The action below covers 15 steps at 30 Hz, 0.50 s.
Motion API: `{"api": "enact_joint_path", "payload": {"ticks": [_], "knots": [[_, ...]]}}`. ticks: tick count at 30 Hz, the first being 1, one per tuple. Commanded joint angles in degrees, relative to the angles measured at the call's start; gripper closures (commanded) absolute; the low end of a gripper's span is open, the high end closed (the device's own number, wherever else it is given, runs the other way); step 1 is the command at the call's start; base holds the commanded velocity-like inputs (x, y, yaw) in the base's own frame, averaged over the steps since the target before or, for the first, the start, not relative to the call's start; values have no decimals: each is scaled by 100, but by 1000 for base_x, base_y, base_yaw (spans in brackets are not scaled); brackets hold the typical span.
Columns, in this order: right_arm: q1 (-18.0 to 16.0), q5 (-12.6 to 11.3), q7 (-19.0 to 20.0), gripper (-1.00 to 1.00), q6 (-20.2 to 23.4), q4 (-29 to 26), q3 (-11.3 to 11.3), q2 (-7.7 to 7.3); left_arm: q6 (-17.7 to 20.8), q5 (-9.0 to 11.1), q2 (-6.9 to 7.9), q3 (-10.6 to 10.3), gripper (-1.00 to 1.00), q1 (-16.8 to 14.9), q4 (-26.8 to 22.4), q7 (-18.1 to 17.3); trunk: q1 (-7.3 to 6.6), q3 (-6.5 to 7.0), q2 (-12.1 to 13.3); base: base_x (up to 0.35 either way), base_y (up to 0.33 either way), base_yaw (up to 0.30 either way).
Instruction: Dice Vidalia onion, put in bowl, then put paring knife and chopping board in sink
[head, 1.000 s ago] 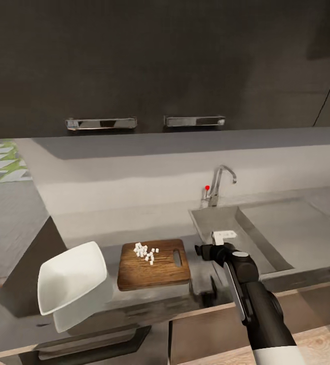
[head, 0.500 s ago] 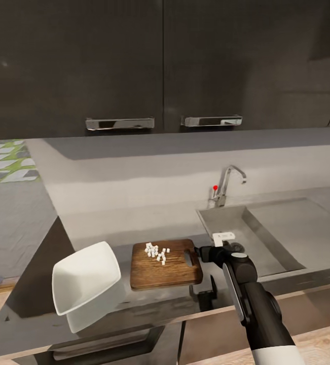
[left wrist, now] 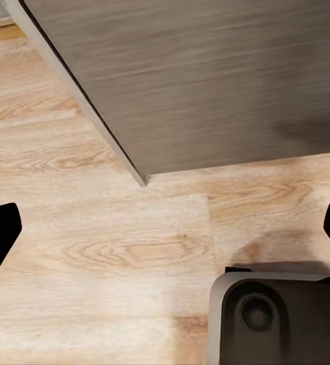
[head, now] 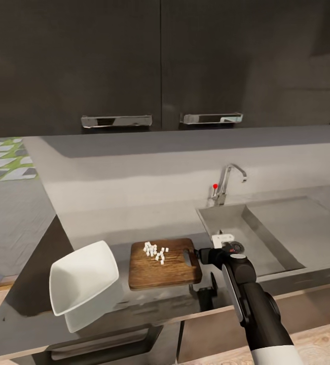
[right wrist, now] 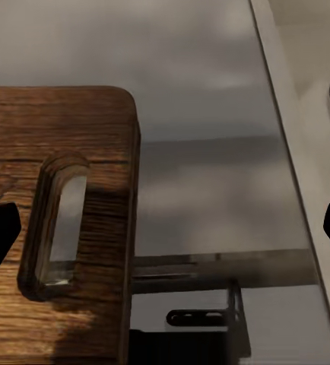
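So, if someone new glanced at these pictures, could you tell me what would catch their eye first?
Probably the little heap of white diced onion on the brown chopping board, which lies on the grey countertop between the tilted white bowl and the sink. Next comes the black right arm reaching up from below, its right gripper open beside the board's handle-slot end.

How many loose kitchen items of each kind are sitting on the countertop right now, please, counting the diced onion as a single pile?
Bowl: 1, white
Chopping board: 1, brown wood
Diced onion: 1 pile, resting on the board
Total: 3 on the countertop
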Motion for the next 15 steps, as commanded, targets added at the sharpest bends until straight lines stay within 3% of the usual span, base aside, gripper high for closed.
{"api": "enact_joint_path", "payload": {"ticks": [1, 10, 15], "knots": [[-4, 63, 57, -100, 25, 45, -4, 8, -10, 59, 7, -50, -100, 1, -11, 18, 4, -19, -12, 16, -24, 0], [-3, 63, 59, -100, 22, 99, -4, 14, -4, 59, 7, -49, -100, 1, -11, 18, 4, -93, -12, 5, -5, 0], [-4, 63, 59, -100, 22, 100, -4, 11, -3, 59, 7, -46, -100, 1, -11, 18, 4, -137, -12, 102, -68, 0]]}}
